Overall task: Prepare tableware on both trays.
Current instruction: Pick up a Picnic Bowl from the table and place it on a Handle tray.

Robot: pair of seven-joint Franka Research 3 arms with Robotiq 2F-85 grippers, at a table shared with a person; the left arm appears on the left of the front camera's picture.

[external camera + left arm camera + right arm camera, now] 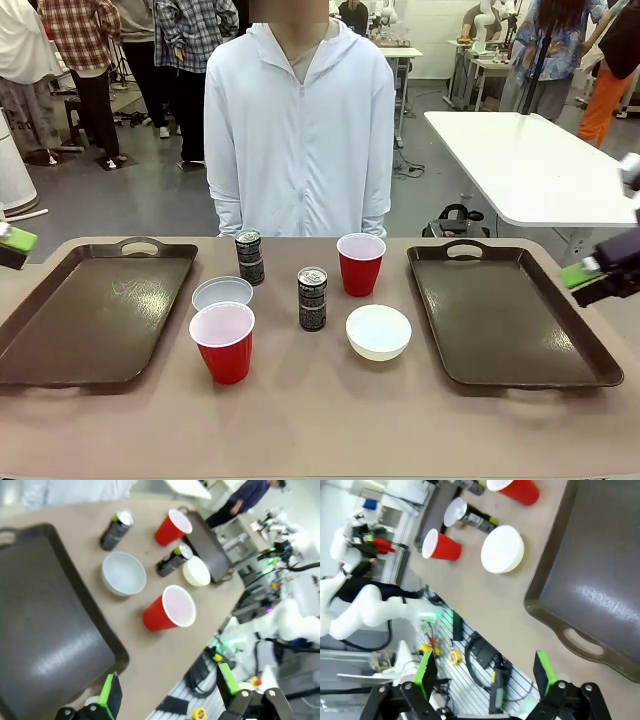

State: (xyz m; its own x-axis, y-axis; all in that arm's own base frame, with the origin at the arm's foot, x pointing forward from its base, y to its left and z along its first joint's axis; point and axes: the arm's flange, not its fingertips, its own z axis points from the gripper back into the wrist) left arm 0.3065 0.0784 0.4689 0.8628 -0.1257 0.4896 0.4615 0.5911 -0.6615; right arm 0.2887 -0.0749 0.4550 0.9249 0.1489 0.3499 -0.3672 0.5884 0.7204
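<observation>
Left end effector [168,685] and right end effector [484,674] wide, empty, near tan table [320,425]; people [80,60] beyond.

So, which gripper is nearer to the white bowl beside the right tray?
Right. The right gripper hangs open at the right tray's outer edge, one tray away from the bowl. The left gripper is past the left tray's outer edge, much farther.

The left rectangular plastic tray [90,320] and right tray [510,320] are dark brown, on a tan table [320,430]. The near plastic cup [226,362] and far cup [360,272] are red, pale inside. The near round bowl [378,332] is white; the far bowl [222,293] perhaps bluish-white. The near slim can [312,302] and far can [250,260] are black, silver-topped.
</observation>
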